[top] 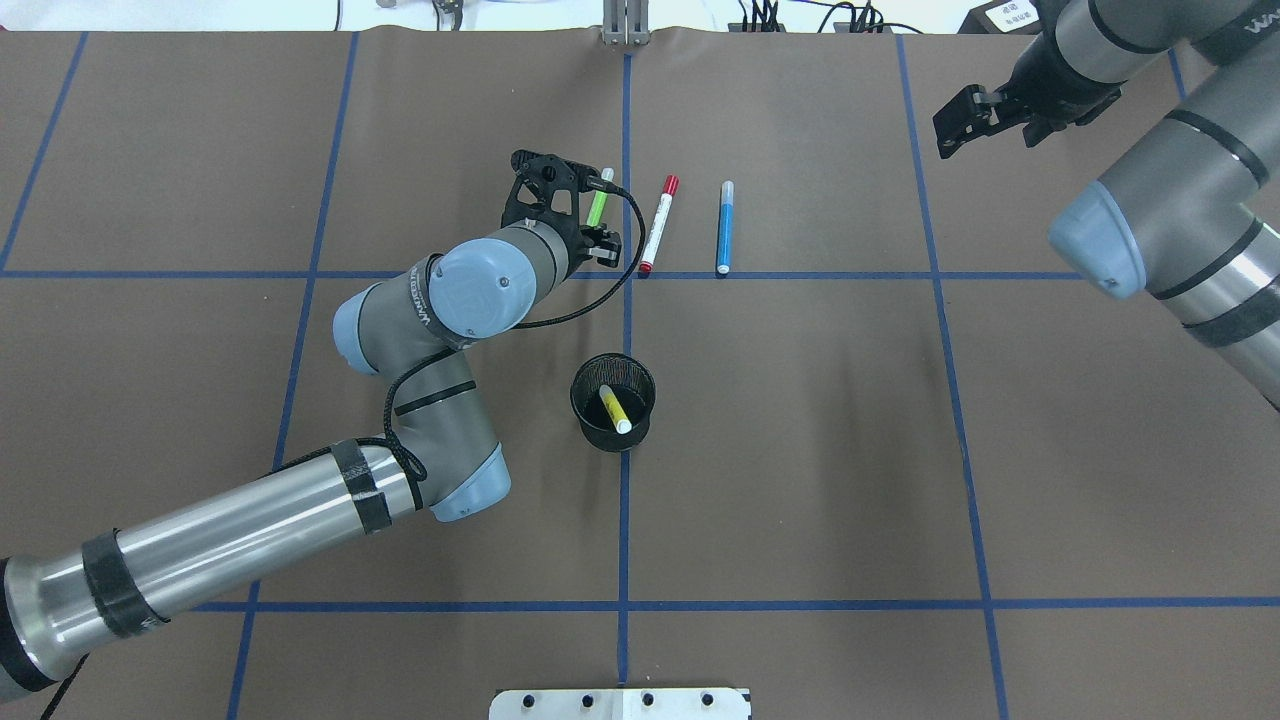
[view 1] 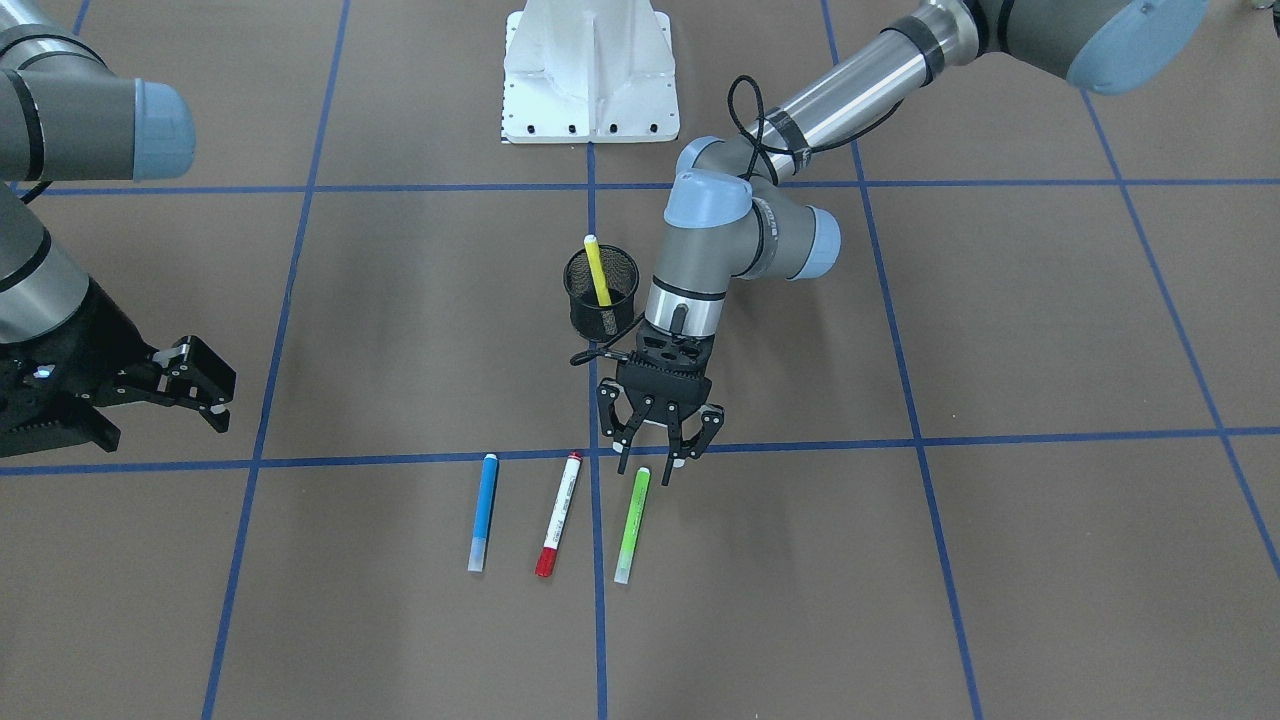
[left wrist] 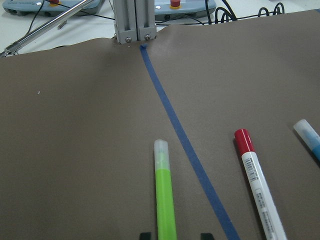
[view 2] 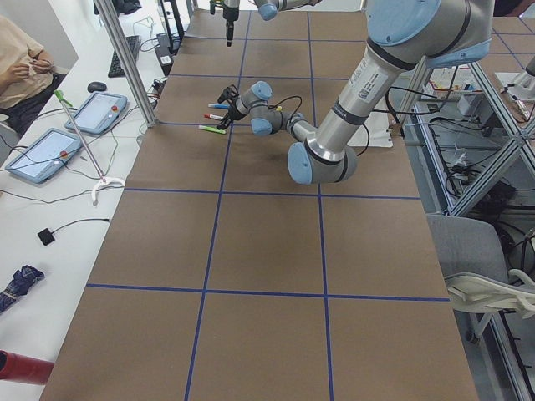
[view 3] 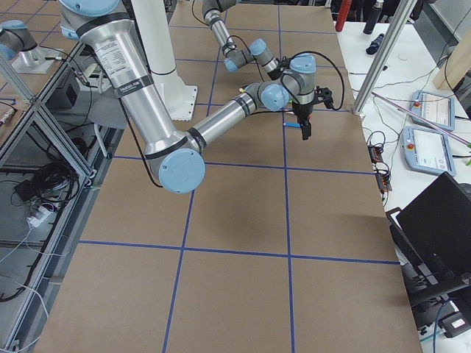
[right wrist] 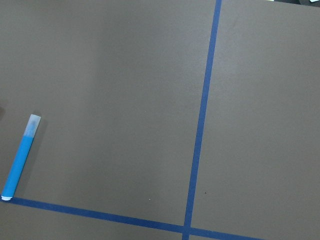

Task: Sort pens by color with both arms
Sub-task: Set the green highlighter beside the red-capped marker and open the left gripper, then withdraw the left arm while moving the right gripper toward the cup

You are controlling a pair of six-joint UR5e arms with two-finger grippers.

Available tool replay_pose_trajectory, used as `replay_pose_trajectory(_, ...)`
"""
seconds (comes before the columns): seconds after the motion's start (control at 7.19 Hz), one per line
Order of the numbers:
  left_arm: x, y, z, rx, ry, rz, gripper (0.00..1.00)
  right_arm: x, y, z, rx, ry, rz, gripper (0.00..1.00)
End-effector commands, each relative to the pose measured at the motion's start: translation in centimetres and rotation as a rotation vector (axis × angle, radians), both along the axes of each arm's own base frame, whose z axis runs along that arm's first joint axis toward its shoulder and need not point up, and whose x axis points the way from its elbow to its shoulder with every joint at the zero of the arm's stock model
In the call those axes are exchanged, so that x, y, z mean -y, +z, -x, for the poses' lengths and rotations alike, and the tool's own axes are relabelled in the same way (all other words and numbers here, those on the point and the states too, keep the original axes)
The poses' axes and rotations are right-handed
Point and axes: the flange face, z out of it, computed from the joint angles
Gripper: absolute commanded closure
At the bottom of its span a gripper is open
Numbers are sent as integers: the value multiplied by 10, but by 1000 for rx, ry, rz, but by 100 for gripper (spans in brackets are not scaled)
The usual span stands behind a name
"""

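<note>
**Three pens sorted, one to go**

Starting at the left gripper point(view 1: 652, 462): spread open, pointing down, one finger on each side of the green pen point(view 1: 631, 525), at the end nearest the robot. Not squeezing it. Has just let go. That pen is already set down, flat on the table point(view 1: 1000, 300).

Just beside it, across a blue tape line point(view 1: 597, 600): a white pen point(view 1: 558, 515) with a red cap, then a blue pen point(view 1: 483, 512). All three side by side, apart, none touching.

A little behind the left gripper: a black cup point(view 1: 595, 322) with the yellow pen point(view 1: 598, 272) leaning inside. So probably three jobs done and one left.

Far off to the side, the right gripper point(view 1: 222, 398): open too, holding nothing, well apart from the pens.

As for shape and feel:
- **Pens:** thin, round, smooth plastic sticks, likely to roll. Pale ends on the green and blue ones. Small print on the white one.
- **Cup:** round, made of wire mesh full of tiny holes. Maybe light and easy to tip.
- **Table:** covered in a flat, dull brown sheet, with blue tape lines in big squares.
</note>
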Motion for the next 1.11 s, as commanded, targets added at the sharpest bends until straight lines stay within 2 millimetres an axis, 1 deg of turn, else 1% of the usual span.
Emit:
replay_pose_trajectory(0.0,3,-29,5,-31,2,-20,1,-1,-8,2,26,-1,14,0)
replay_pose_trajectory(0.14,7,-45,18,-54,12,-24,1,-3,-12,3,45,-3,29,0)
replay_pose_trajectory(0.28,23,-57,45,-43,84,41,1,-3,-17,4,58,7,42,0)
replay_pose_trajectory(0.42,32,-76,80,-3,133,128,1,-2,-24,4,71,22,57,0)
replay_pose_trajectory(0.56,32,-93,115,15,156,177,1,-1,-39,8,73,39,93,0)
replay_pose_trajectory(0.7,32,-111,153,22,196,249,1,-9,-62,23,77,46,136,0)
replay_pose_trajectory(0.83,27,-126,191,56,237,292,1,-19,-80,33,81,39,157,0)
replay_pose_trajectory(0.97,27,-129,225,161,256,293,1,-31,-105,53,73,3,195,0)
